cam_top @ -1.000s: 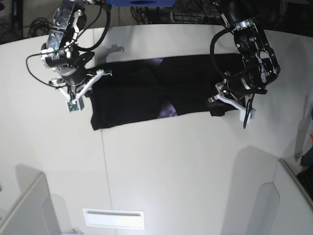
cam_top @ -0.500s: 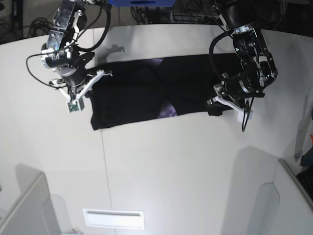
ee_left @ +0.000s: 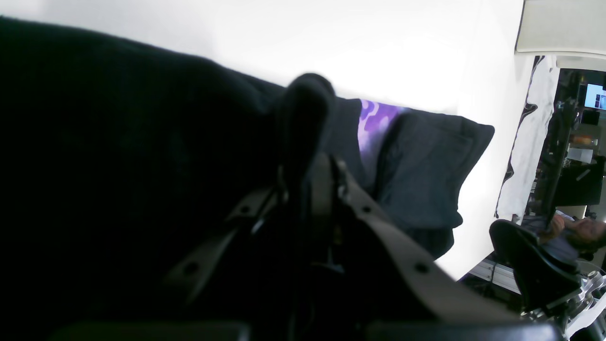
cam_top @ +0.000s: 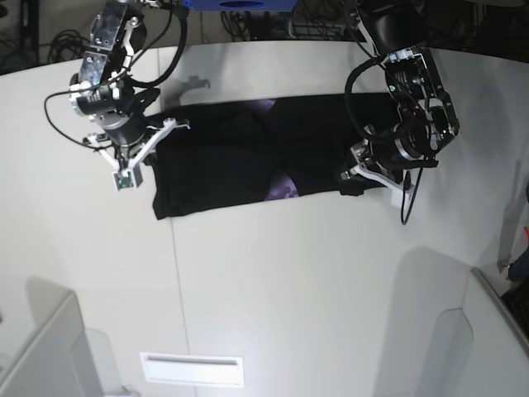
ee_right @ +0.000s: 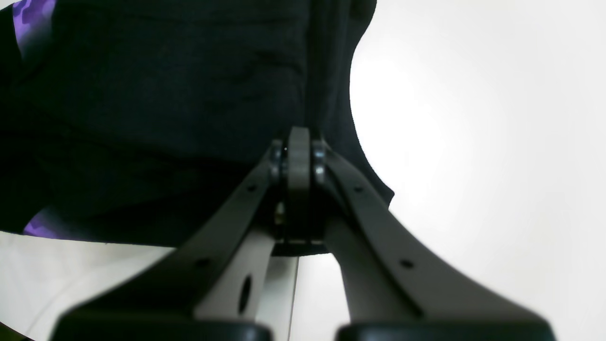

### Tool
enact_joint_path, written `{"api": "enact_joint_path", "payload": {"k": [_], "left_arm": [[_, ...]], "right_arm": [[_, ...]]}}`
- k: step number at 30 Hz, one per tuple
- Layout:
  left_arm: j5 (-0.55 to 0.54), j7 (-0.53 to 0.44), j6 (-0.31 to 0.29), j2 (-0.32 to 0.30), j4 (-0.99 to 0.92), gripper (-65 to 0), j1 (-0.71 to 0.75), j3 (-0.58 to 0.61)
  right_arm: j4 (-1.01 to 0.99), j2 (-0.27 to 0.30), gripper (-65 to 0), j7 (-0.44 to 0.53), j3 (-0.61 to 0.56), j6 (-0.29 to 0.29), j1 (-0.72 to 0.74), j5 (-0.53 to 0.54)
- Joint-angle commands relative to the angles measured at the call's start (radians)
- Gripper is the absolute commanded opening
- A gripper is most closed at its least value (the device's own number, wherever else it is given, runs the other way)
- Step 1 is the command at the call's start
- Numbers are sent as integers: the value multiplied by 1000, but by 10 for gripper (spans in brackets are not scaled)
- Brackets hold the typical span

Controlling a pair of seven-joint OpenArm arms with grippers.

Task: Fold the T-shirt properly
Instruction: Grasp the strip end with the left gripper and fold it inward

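Observation:
The black T-shirt (cam_top: pixel 223 165) lies as a long band across the far part of the white table (cam_top: pixel 289 289), with a bit of purple print (cam_top: pixel 285 188) showing at a fold. In the base view my left gripper (cam_top: pixel 349 182) is at the band's right end. The left wrist view shows this gripper (ee_left: pixel 305 161) shut, with black T-shirt (ee_left: pixel 426 161) cloth bunched over its tips. My right gripper (cam_top: pixel 147 157) is at the band's left edge. In the right wrist view the gripper (ee_right: pixel 298 142) is shut, with creases of the T-shirt (ee_right: pixel 165 94) running to its tips.
A white slotted plate (cam_top: pixel 192 370) lies near the front edge. Pale panels stand at the front left (cam_top: pixel 41 356) and front right (cam_top: pixel 463 331). A blue object (cam_top: pixel 240 4) and cables sit behind the table's far edge.
My left gripper has moved slightly leftward in the base view, with the shirt's cloth still pinched in it. The right arm has stayed still.

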Motion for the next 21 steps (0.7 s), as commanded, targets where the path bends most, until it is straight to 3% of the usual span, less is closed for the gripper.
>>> {"api": "enact_joint_path", "payload": {"k": [1, 21], "left_arm": [[-25, -5, -5, -2, 16, -650, -15, 1], [-28, -3, -5, -2, 22, -650, -12, 33]], "right_arm": [[16, 2, -650, 20, 0, 1, 10, 10], [15, 2, -650, 20, 0, 1, 19, 10]]}}
